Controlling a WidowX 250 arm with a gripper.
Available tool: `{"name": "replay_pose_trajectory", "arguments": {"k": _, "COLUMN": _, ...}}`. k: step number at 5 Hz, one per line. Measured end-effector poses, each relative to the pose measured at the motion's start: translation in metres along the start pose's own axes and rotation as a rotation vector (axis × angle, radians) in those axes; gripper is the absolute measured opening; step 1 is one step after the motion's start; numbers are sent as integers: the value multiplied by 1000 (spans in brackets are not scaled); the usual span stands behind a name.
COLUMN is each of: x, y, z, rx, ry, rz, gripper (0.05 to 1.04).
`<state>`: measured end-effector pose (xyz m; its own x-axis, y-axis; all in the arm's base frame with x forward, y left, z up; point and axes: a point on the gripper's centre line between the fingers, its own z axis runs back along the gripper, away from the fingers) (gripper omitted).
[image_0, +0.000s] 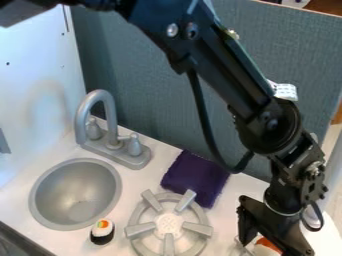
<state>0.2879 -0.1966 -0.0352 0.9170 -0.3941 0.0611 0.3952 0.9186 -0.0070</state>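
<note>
Camera view: gripper (272, 246) hangs by orange-and-white item (268, 246); sushi (102, 232) sits beside sink (73, 192).

The camera looked down at a slant from above the front side of a white toy-kitchen counter (143, 181), facing its back left corner, where a smooth white side wall (33, 65) met a blue-grey textured back panel (153, 95). It stood fairly near: the round grey sink bowl (75, 190) fitted whole at lower left, while the bottom edge cut off the grey ring-shaped burner (139, 230). The counter's back edge ran obliquely, dropping towards the right.
</note>
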Motion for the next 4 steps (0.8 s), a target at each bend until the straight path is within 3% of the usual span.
{"name": "replay_pose_trajectory", "arguments": {"k": 1, "x": -9, "y": 2, "z": -14, "rx": 9, "ry": 42, "rz": 9, "gripper": 1009}}
{"name": "replay_pose_trajectory", "arguments": {"k": 2, "x": -14, "y": 5, "z": -20, "rx": 46, "ry": 11, "rz": 125, "gripper": 1009}}
{"name": "replay_pose_trajectory", "arguments": {"k": 4, "x": -9, "y": -6, "z": -25, "rx": 12, "ry": -9, "rz": 193, "gripper": 1008}}
